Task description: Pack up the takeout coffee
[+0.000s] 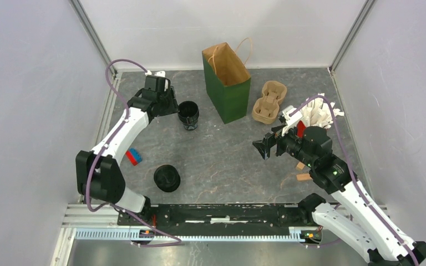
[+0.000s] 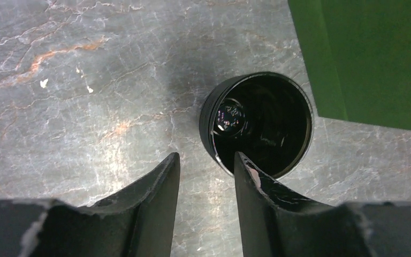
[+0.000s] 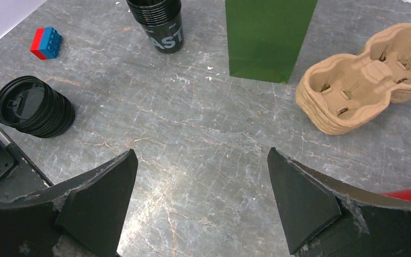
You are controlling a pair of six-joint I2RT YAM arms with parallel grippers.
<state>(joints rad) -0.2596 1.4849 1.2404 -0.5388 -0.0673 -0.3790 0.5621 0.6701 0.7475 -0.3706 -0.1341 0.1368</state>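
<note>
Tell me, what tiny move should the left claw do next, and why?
Probably nudge the left gripper forward so its fingers straddle the rim of the stack of lidless black disposable cups. Its jaws stand apart, gripping nothing, and the cups sit just ahead, beside the tall green paper bag.

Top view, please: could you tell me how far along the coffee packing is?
Done: nothing visibly; the cup carrier is empty and nothing shows in the green bag. In hand: the left gripper hovers at the rim of the black cup stack, no grip evident. Left: separating a cup, lidding it from the lid stack, packing.
</note>
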